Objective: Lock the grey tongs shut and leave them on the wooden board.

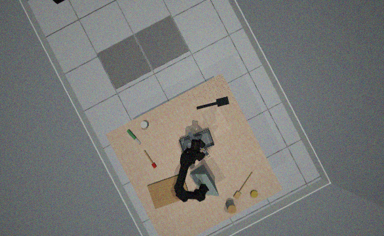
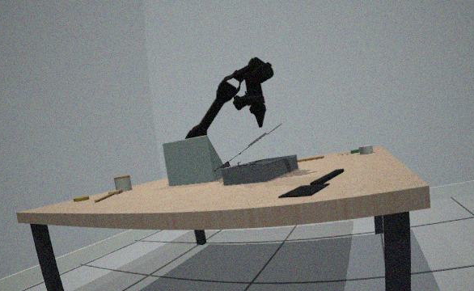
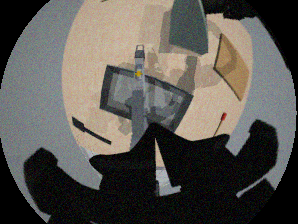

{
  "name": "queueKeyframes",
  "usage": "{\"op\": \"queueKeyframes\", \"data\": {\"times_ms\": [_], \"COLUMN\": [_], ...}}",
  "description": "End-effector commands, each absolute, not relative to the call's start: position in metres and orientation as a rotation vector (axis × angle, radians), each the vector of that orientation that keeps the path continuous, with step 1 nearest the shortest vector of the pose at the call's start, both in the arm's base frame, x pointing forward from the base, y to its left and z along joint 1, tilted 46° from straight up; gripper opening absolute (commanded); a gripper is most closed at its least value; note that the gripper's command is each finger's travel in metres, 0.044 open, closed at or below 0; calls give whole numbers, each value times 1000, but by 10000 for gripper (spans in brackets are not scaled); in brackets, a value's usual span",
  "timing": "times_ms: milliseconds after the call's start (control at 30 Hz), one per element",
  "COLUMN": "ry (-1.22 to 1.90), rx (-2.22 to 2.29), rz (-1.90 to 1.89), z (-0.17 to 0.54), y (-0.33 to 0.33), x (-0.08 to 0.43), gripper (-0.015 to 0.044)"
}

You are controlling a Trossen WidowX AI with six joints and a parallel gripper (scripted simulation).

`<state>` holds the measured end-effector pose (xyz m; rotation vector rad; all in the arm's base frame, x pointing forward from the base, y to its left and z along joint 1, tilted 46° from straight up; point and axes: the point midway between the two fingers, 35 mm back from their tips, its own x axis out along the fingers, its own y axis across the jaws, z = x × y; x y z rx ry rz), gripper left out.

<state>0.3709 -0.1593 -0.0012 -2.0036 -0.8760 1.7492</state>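
The grey tongs [image 2: 250, 145] [image 3: 139, 99] lie open across the dark roasting tin [image 1: 209, 134] [image 2: 261, 171] [image 3: 117, 94] in the middle of the table. One arm of the tongs slants up into the air. My gripper [image 1: 198, 143] [image 2: 260, 122] [image 3: 153, 125] is shut and empty. It points down and hangs above the tin, a little above the raised arm of the tongs and apart from it. The wooden board [image 1: 160, 195] [image 3: 232, 64] lies flat near the arm's base, with the arm partly over it in the top view.
A grey wedge block [image 1: 206, 179] [image 2: 189, 161] [image 3: 186, 15] stands between tin and base. A black spatula [image 1: 215, 103] [image 2: 313, 185] lies beyond the tin. A green marker [image 1: 133, 135], a red-tipped tool [image 1: 150, 159], a white roll [image 1: 144, 124], a brush [image 1: 243, 187] and a can [image 1: 230, 206] lie around.
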Motion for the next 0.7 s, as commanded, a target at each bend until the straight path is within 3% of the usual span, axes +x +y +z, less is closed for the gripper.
{"op": "queueKeyframes", "data": {"times_ms": [0, 667], "ry": [-872, -872], "rx": [-1887, -1888], "rz": [1720, 1720], "z": [-8, -20], "y": [-136, -125], "x": [379, 380], "gripper": [-150, -150]}}
